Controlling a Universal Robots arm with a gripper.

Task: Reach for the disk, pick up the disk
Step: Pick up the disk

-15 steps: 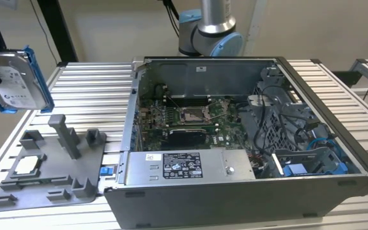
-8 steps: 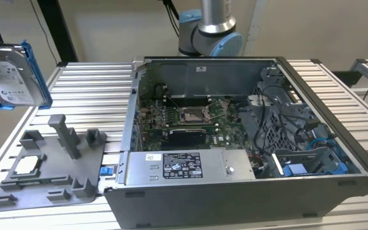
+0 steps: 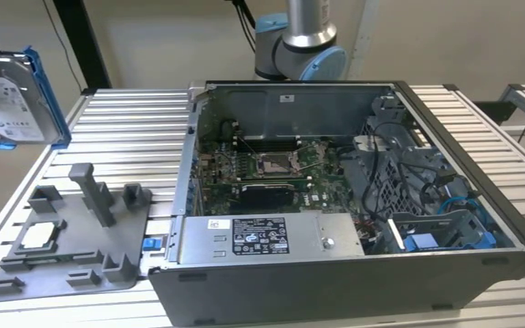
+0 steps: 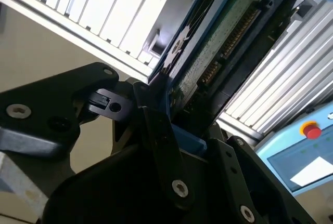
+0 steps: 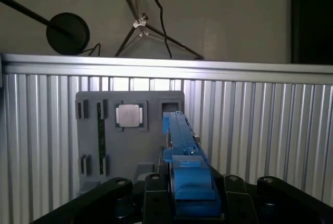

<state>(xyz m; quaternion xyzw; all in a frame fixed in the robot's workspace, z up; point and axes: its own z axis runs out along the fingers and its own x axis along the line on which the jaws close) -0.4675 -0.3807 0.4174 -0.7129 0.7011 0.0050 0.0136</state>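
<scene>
In the exterior view the disk (image 3: pixel 11 96) hangs in the upper left of the frame, upright, with its white label facing the camera and the blue frame around its edges. It is raised above the ribbed tabletop (image 3: pixel 126 116) and touches nothing on it. A dark part at the very left edge of the frame, just beside the disk, is probably the end effector, but it is cut off there.

In the second wrist view the end effector (image 4: pixel 182 115) is closed narrow on the disk (image 4: pixel 218 52). Its black fingers (image 4: pixel 156 115) press on both sides of the blue frame, and the green circuit side of the disk shows. In the first wrist view the disk (image 5: pixel 182 146) is seen edge-on, clamped in the end effector (image 5: pixel 190 195).

The grey holder tray (image 3: pixel 71 239) lies on the tabletop in the lower left of the exterior view, with a small square chip (image 3: pixel 39 236) in it. The open computer case (image 3: pixel 354 205) stands to the right of the tray.
</scene>
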